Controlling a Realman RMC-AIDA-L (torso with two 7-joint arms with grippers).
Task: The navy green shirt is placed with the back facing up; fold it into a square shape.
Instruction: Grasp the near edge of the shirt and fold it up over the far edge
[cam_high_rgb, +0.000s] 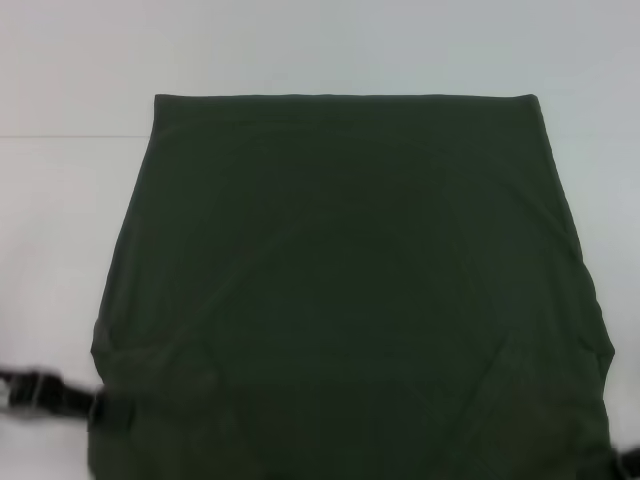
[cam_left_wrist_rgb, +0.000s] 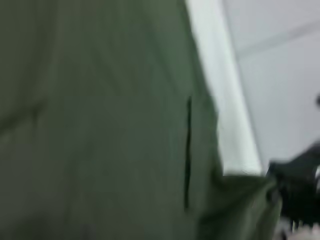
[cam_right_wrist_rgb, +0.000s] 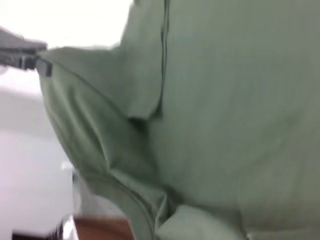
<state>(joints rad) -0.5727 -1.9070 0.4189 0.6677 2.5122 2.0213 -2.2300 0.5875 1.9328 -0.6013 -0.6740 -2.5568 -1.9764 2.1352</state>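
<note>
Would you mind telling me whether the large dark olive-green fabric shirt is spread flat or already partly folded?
Partly folded: the dark olive-green shirt shows no sleeves or collar, its far edge runs straight, and the near corners bunch beside the left gripper and right gripper.

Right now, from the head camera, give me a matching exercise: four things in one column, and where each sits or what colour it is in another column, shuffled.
Things:
1. navy green shirt
2. left gripper
3. right gripper
4. table

Descriptions:
A. at the shirt's near left corner
B. white, showing around the shirt
C. dark olive, filling the middle
D. at the shirt's near right corner, barely in view

Pairs: 1-C, 2-A, 3-D, 4-B
</note>
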